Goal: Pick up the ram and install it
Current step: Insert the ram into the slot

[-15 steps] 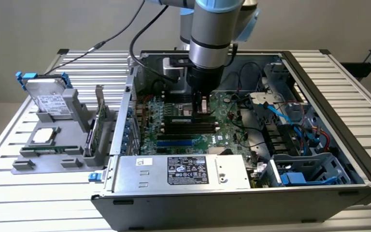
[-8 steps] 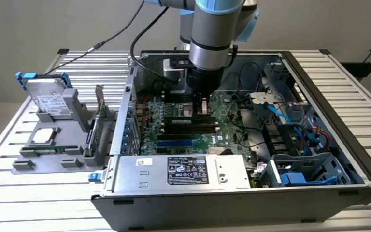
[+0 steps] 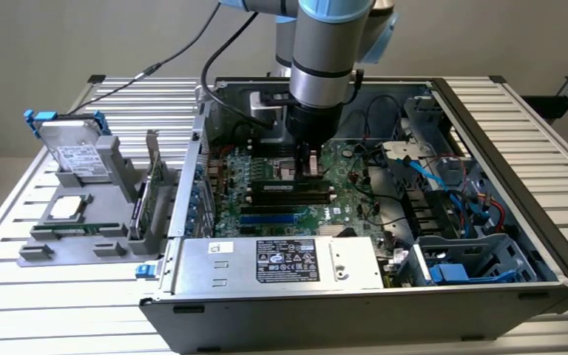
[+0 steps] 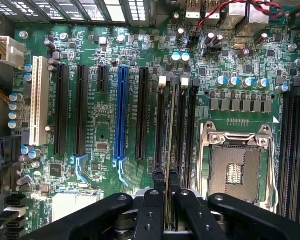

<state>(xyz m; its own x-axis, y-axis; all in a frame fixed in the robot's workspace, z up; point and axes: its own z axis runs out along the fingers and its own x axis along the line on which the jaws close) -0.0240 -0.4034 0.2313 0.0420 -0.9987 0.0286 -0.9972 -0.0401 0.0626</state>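
The hand [image 4: 166, 176] is closed on the ram [image 4: 169, 125]. Its two black fingertips [image 4: 159, 175] press the flat sides, one on each side, w/ no gap visible. The ram stands on its edge, so from the wrist view it looks like a thin, long, straight dark-green line. I judge it is held this way because the contact edge must go straight down into a slot, and a grip on the flat faces keeps it from tilting. It runs in line w/ the black memory slots [image 4: 188, 130], between two of them and near the processor socket [image 4: 237, 165]. I cannot tell whether it is already seated or only resting on top.

In the exterior view the hand [image 3: 309, 168] hangs vertical inside the open computer case [image 3: 363, 318], approx. over the middle of the green board [image 3: 230, 200]. The case lies on its side, so the board faces up, which probably explains the approach from above.

The board is matte green w/ small silver cylinders. The slots are hard plastic, mostly black, one blue [image 4: 122, 115] & one white [image 4: 38, 100]. The socket has a bright metal frame. The case is grey sheet metal and sits on a ribbed metal desk [image 3: 57, 318]. A grey plastic tray [image 3: 38, 255] at the exterior view's left carries spare parts, e.g. a square silver chip [image 3: 67, 208].
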